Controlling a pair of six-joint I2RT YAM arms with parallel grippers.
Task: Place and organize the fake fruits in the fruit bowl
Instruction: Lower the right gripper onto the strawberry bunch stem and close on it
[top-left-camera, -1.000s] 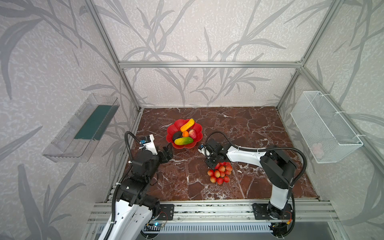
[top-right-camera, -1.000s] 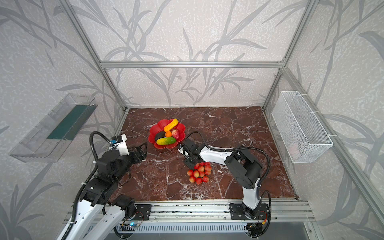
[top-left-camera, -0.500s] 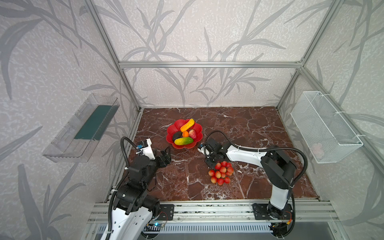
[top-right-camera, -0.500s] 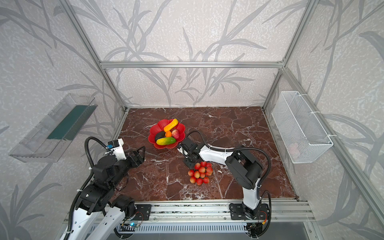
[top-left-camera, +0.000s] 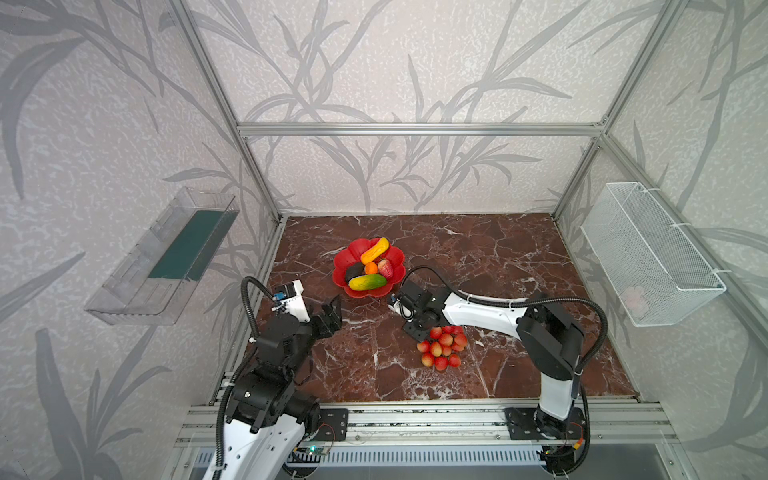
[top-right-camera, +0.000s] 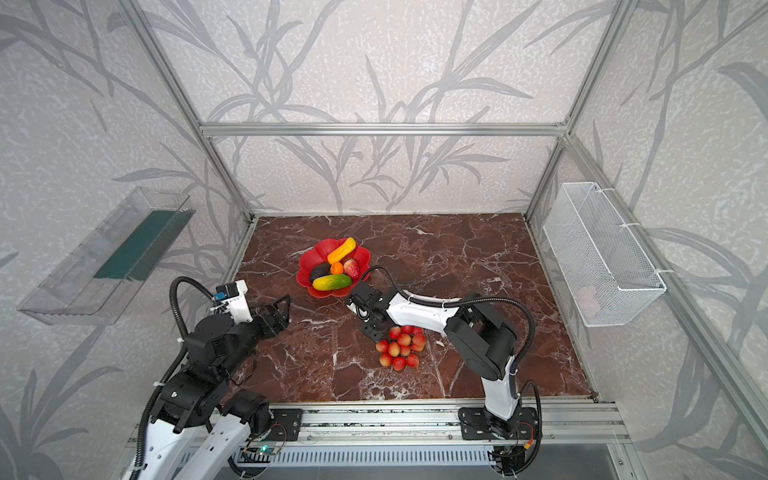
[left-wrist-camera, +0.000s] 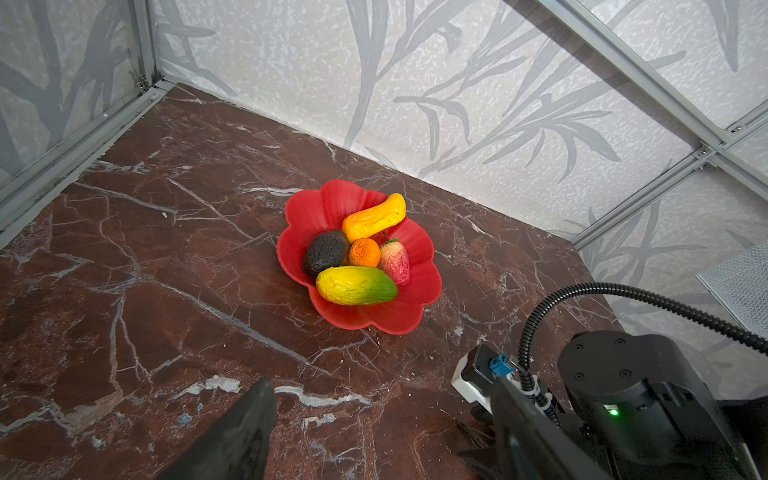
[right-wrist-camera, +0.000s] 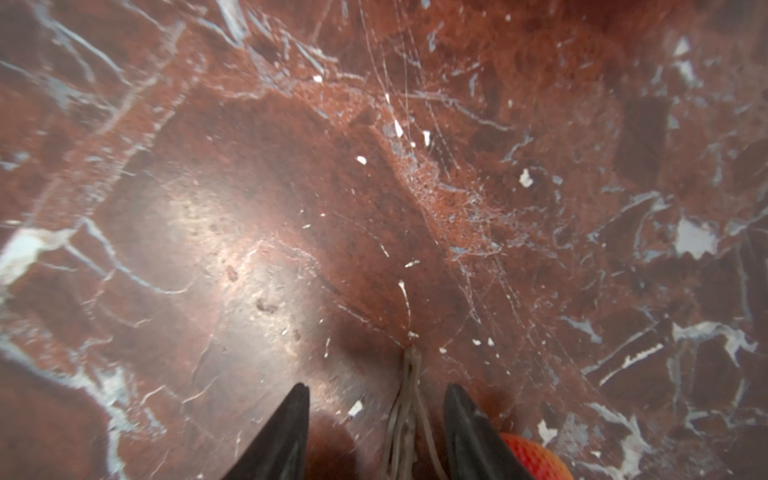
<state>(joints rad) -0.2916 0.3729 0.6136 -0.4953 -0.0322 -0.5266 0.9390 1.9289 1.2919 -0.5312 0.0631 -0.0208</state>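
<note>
Right wrist view: the right gripper (right-wrist-camera: 378, 390) sits low over the table (right-wrist-camera: 249, 187), jaws parted either side of the stem (right-wrist-camera: 409, 374), pinching nothing (the stem looks the only graspable part). The bunch (top-left-camera: 442, 347) lies on the table, apart from the bowl (left-wrist-camera: 328, 203), where five fruits (left-wrist-camera: 364, 252) already sit. Off to the side, the left gripper (left-wrist-camera: 382, 399) hovers wide open, empty.

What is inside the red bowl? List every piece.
Five fruits: yellow-orange oblong, dark avocado, tiny orange, red-pink strawberry, yellow-green oblong. They cover the centre of the bowl, hiding whatever lies beneath.
</note>
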